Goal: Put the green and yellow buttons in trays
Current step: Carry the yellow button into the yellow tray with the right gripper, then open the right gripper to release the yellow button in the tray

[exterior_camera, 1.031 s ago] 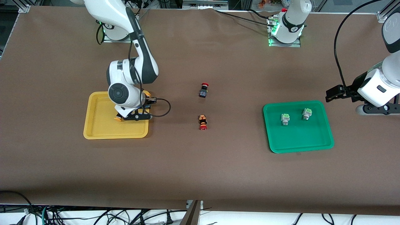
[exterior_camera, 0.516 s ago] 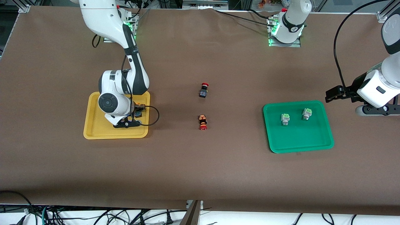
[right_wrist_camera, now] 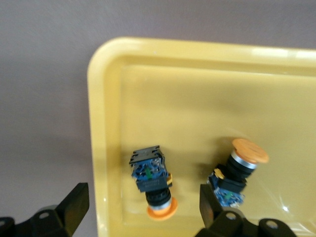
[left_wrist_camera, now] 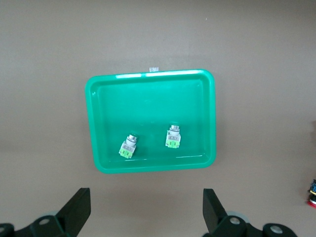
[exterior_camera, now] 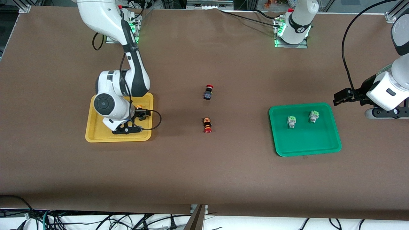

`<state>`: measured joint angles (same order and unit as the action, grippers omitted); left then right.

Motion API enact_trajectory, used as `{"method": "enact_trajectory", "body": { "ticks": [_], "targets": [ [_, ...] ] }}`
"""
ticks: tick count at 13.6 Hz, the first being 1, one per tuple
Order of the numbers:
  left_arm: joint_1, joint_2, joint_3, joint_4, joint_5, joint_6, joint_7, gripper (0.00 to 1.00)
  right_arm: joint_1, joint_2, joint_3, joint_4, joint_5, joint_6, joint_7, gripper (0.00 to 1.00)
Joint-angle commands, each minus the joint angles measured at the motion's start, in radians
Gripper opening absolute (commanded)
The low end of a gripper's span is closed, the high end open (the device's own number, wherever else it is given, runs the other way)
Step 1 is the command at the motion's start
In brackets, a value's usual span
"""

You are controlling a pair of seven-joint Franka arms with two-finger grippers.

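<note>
– How stand the jaws of the right gripper (right_wrist_camera: 143, 210)?
– Apart and empty, over the yellow tray (exterior_camera: 96, 135), where both yellow buttons (right_wrist_camera: 152, 181) lie.
– And the left gripper (left_wrist_camera: 145, 212)?
– Its jaws are apart too; it waits above the worktop (exterior_camera: 223, 172) beside the green tray (exterior_camera: 306, 147), which has both green buttons (exterior_camera: 291, 121).

The right arm reaches down from its base and bends at the wrist, so the right gripper (right_wrist_camera: 140, 207) hangs low over the table at its own end, fingers spread apart and holding nothing. The left arm waits at its end, the left gripper (left_wrist_camera: 145, 212) apparently raised higher, fingers (left_wrist_camera: 76, 207) also wide apart.
</note>
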<state>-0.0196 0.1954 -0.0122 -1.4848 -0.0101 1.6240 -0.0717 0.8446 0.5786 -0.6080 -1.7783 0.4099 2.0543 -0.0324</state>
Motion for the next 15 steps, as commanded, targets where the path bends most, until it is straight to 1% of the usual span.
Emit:
{"method": "enact_trajectory", "body": {
  "ticks": [1,2,3,4,6,8,10,13,15],
  "targets": [
    [-0.003,0.026,0.008,0.051,-0.011,-0.026,-0.005,1.0,0.007,-0.126,-0.035,-0.003,-0.013,-0.078,-0.003,0.99],
    [-0.003,0.027,0.006,0.051,-0.013,-0.026,-0.005,1.0,0.007,-0.163,-0.047,0.014,-0.055,-0.101,-0.012,0.99],
    [-0.005,0.027,0.006,0.051,-0.013,-0.026,-0.006,1.0,0.007,-0.189,-0.055,0.057,-0.131,-0.123,-0.017,0.99],
    [-0.003,0.027,0.006,0.051,-0.013,-0.024,-0.006,1.0,0.004,-0.192,-0.056,0.107,-0.172,-0.166,-0.02,0.99],
    [0.001,0.024,0.008,0.051,-0.013,-0.027,-0.006,1.0,0.001,-0.189,-0.055,0.19,-0.172,-0.251,-0.017,0.99],
    [0.0,0.025,0.008,0.051,-0.013,-0.027,-0.006,1.0,0.01,-0.194,-0.052,0.229,-0.172,-0.333,0.003,0.99],
    [0.001,0.024,0.008,0.051,-0.013,-0.027,-0.006,1.0,0.01,-0.222,-0.053,0.23,-0.174,-0.367,0.005,0.99],
    [0.0,0.024,0.008,0.051,-0.013,-0.027,-0.006,1.0,0.01,-0.287,-0.056,0.22,-0.186,-0.372,0.005,0.99],
    [0.001,0.024,0.008,0.051,-0.013,-0.027,-0.006,1.0,0.011,-0.313,-0.064,0.203,-0.186,-0.381,0.005,0.99]
  ]
}}
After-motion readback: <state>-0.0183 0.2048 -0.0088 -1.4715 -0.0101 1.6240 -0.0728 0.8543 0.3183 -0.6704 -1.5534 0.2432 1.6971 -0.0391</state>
